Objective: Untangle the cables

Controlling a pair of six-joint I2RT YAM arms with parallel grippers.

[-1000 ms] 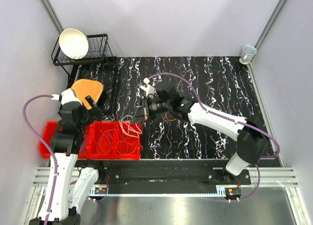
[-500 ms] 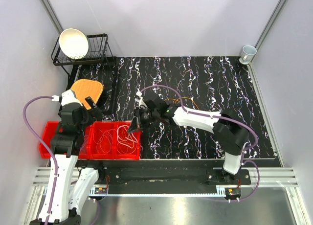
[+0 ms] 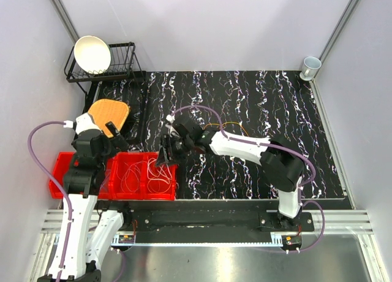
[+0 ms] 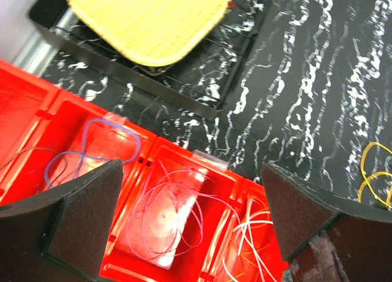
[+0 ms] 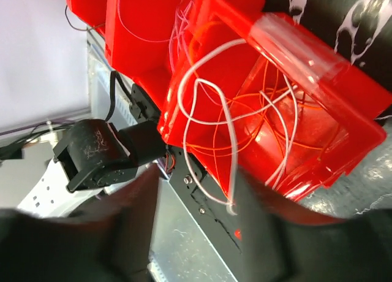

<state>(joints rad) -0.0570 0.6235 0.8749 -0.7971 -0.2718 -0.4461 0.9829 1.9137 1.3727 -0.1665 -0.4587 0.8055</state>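
Inside the red tray (image 4: 37,86), thin whitish, orange, purple cables (image 3: 158,170) lie looped.

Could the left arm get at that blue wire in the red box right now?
Probably yes: the left gripper hangs open above the red box, and the blue wire lies uncovered in it, nothing in between.

Red bin (image 5: 306,55): glossy, opaque plastic. Cables (image 5: 226,122): thin, smooth sheathing with a slight sheen. Desk mat (image 3: 294,104): matt black, white-veined print. Rack (image 3: 125,56): black-coated metal wire. Bowl (image 3: 92,54): smooth, glossy white. Orange pad (image 4: 147,18): finely woven, matt.
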